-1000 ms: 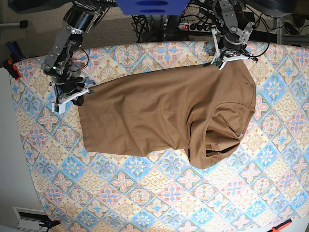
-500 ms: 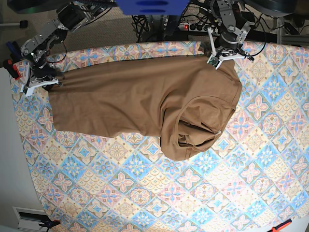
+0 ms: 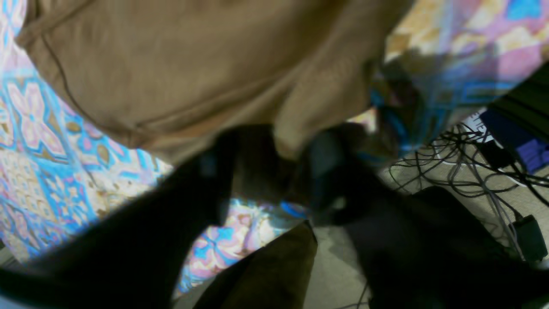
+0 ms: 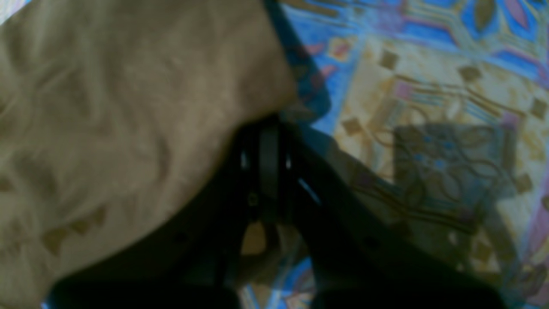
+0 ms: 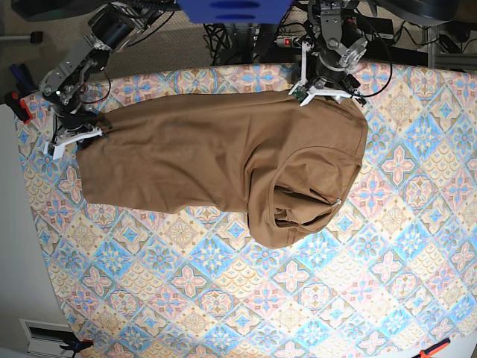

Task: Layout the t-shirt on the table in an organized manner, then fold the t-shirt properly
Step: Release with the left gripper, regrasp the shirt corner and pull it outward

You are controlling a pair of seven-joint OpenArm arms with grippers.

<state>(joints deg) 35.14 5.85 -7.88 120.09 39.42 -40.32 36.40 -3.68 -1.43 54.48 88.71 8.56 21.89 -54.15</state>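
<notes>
At the table's (image 5: pixel 417 246) far edge, t-shirt (image 5: pixel 216 160), right gripper (image 5: pixel 73 138) pinching hem, left gripper's (image 5: pixel 326 88) spread unclear.

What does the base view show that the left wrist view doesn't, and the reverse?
Only the base view shows the whole t-shirt spread across the table, its bunched collar end with the small white tag, and the right claw at the opposite corner. Only the left wrist view shows, close up and blurred, a fabric corner between the left claw's fingers, and cables on the floor beyond the table edge. Both show tan-brown fabric on the patterned cloth.
</notes>
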